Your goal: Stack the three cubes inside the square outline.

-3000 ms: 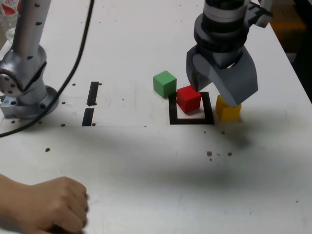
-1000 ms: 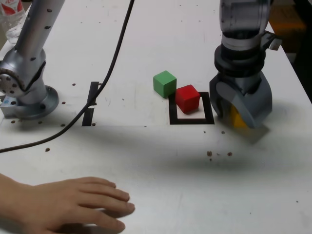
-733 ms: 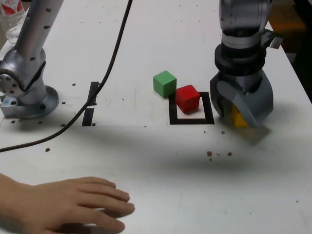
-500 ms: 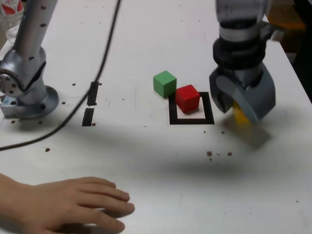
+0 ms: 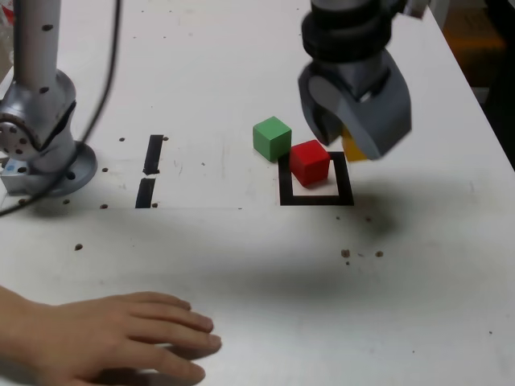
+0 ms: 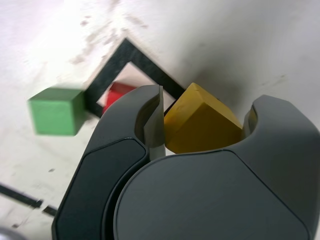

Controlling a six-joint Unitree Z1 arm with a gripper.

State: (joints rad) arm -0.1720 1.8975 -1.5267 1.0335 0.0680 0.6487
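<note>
Claw (image 6: 204, 112): clamped on yellow cube (image 6: 200, 122), up above the table (image 5: 193, 265) | red cube (image 5: 310, 163): inside the black square (image 5: 316, 199), by its corner | green cube (image 5: 272, 139): just outside that corner | hand (image 5: 121, 338): flat near the table's edge

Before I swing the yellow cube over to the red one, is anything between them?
Nothing visible is. The yellow cube hangs in the tool; the green cube sits beyond the red cube, on the exterior view's left, off that path.
</note>
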